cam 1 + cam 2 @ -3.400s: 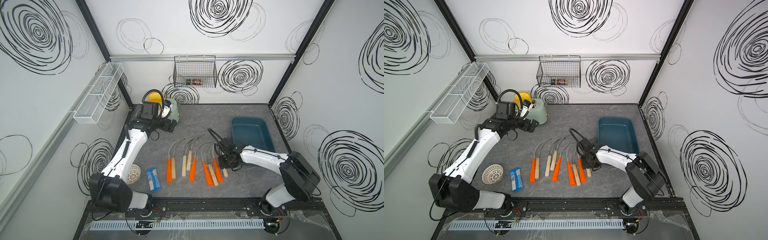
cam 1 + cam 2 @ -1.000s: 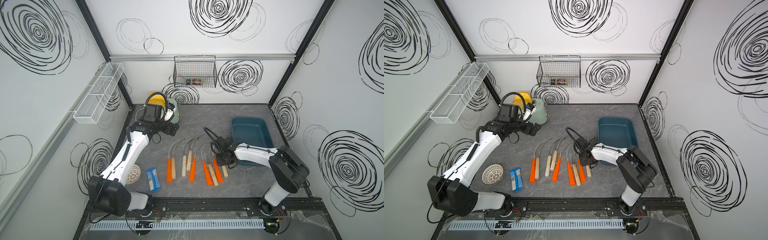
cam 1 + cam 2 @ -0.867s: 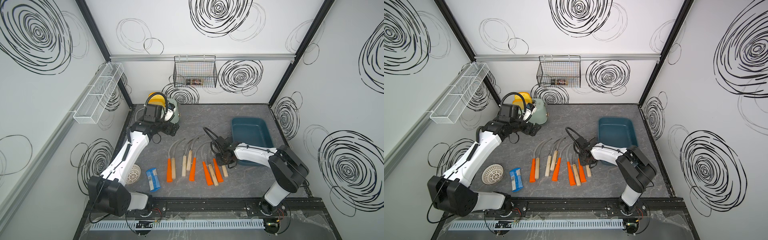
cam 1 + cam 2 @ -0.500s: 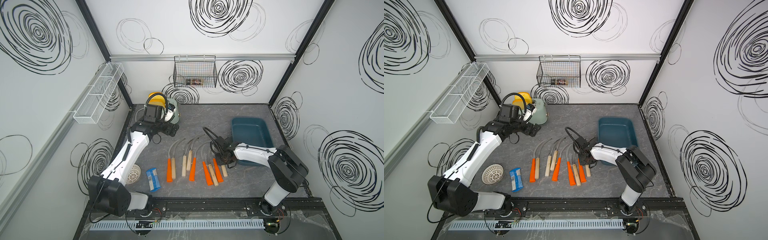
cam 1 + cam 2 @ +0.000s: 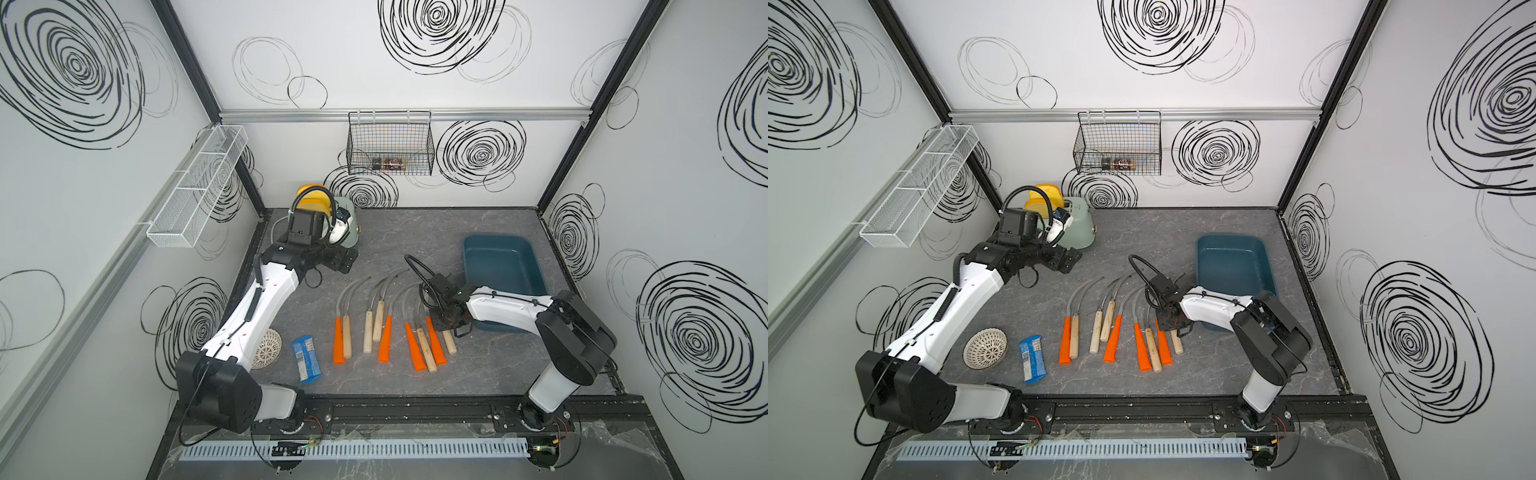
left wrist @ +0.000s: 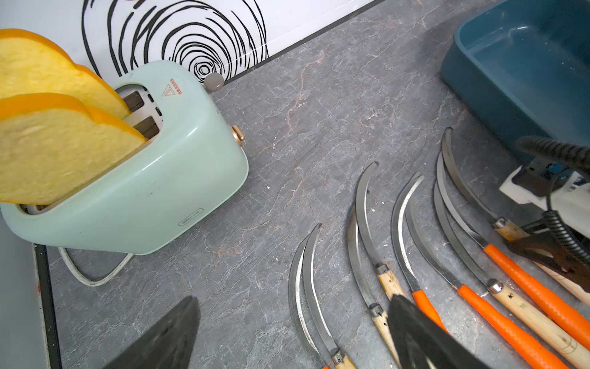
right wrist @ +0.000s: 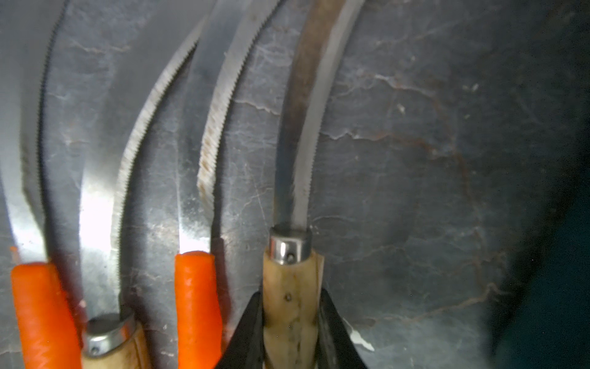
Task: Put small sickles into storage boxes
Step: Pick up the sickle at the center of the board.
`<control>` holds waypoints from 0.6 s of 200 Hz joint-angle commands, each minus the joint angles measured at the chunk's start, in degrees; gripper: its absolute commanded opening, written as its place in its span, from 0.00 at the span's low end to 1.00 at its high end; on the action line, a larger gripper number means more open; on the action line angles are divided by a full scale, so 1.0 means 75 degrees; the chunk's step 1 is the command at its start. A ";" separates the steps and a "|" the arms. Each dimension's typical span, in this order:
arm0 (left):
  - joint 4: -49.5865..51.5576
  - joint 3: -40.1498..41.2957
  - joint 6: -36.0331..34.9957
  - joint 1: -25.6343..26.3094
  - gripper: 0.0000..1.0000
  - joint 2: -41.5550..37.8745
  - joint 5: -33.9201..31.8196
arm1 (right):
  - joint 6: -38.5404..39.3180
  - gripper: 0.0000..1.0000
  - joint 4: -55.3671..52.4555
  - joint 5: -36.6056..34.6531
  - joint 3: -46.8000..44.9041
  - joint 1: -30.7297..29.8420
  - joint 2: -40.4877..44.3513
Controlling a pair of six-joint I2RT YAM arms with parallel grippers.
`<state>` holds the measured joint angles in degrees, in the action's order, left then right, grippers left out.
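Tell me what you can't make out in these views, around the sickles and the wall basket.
- Black wire basket: its small dark items are too small to identify in both top views.
- Blue packet: print too small to read.
- Wood-handled sickle clamped by the right end effector: handle's end cut off by the right wrist view's edge.
- Left wrist view: the left end effector hides several sickle handles.

Robot lab enclosure, swirl-printed walls (image 5: 540,50), aluminium frame (image 5: 498,114)

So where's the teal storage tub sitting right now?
In both top views the teal tub sits at the rear right of the table, just beyond the right gripper and the rightmost wooden-handled sickle it grips.
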<state>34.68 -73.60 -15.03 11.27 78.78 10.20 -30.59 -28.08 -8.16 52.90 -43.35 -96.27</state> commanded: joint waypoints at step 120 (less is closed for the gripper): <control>-0.0265 -0.0042 0.0013 0.0079 0.96 -0.0028 -0.0045 | 0.0292 0.00 -0.0229 0.0153 0.0038 0.0164 0.0372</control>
<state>34.65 -73.60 -15.00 11.27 78.78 9.93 -29.26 -28.25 -7.51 52.88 -42.72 -95.77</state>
